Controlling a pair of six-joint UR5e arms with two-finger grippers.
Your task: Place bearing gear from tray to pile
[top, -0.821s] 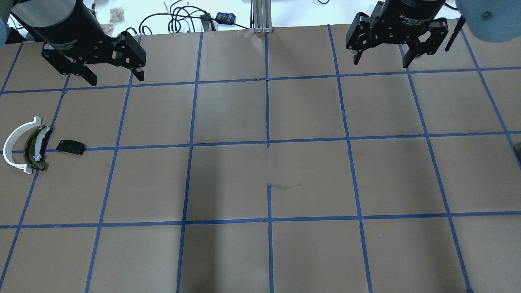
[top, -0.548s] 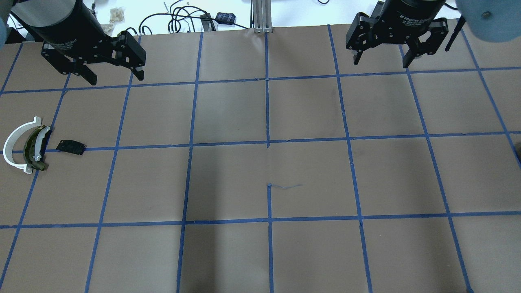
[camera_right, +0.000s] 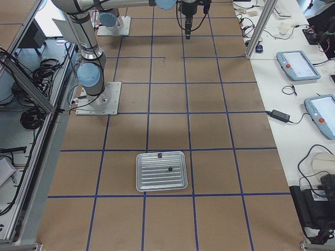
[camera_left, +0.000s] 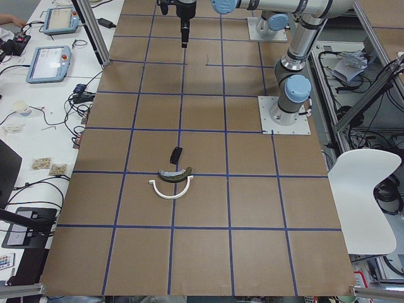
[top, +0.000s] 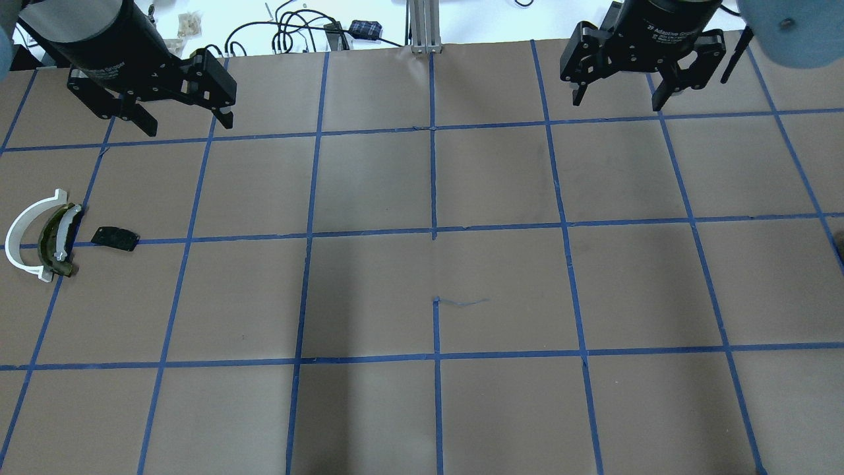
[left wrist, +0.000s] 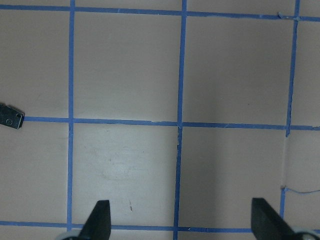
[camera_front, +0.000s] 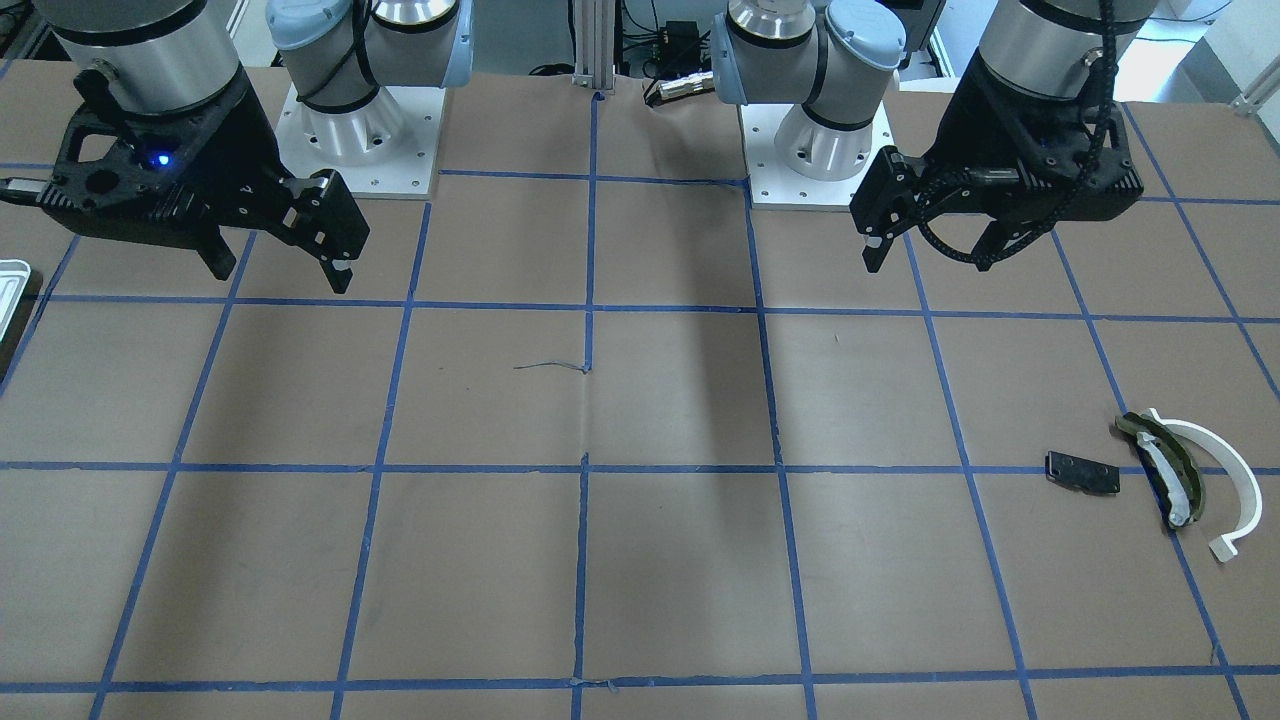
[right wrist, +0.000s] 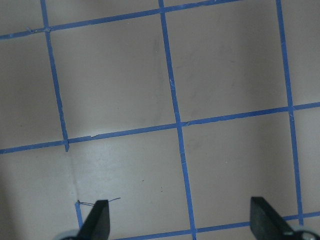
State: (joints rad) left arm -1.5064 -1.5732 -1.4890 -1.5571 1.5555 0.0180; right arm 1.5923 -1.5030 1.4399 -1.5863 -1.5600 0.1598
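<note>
The silvery tray [camera_right: 161,178] lies on the table at the robot's right end; its corner shows in the front view [camera_front: 8,280]. Two small dark parts [camera_right: 169,169] lie in it, too small to tell which is the bearing gear. The pile lies at the left end: a white half-ring [top: 20,241], an olive-and-white strip [top: 56,241] and a black plate [top: 115,238]. The plate also shows in the left wrist view [left wrist: 10,116]. My left gripper [top: 189,128] is open, empty and high above the table. My right gripper [top: 618,103] is open, empty and far from the tray.
The table is brown paper with a blue tape grid [top: 433,231]. Cables and small items [top: 297,30] lie beyond its far edge. A metal post [top: 422,26] stands at the far middle. The arm bases [camera_front: 350,130] stand at the robot's side.
Neither gripper has moved. They stay open. The pile has not moved.
</note>
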